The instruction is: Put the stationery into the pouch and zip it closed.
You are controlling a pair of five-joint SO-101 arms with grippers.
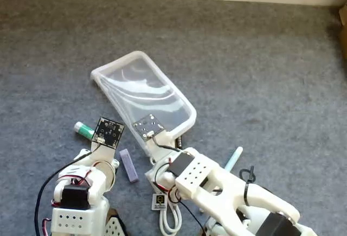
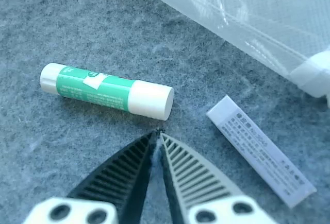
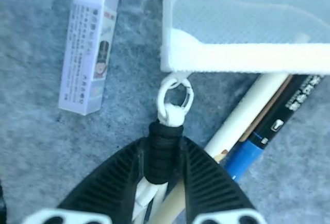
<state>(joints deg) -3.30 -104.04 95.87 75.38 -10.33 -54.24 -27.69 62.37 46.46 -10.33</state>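
Observation:
A clear white pouch (image 1: 142, 92) lies flat on the grey carpet and looks empty. My right gripper (image 3: 163, 157) is at its near corner, shut on the black-wrapped zip pull (image 3: 164, 149) below the white ring (image 3: 175, 98). A cream pen (image 3: 247, 110) and a black-and-blue pen (image 3: 283, 121) lie beside that corner. My left gripper (image 2: 156, 134) is shut on nothing, its tips just short of the green-and-white glue stick (image 2: 105, 91). The pale purple eraser (image 2: 260, 149) lies between the two arms (image 1: 129, 165).
A light blue pen end (image 1: 233, 159) sticks out from under the right arm. A white cord loop (image 1: 171, 217) and a small tag (image 1: 158, 201) lie by the arm bases. Grey carpet (image 1: 260, 57) stretches beyond the pouch to the wall.

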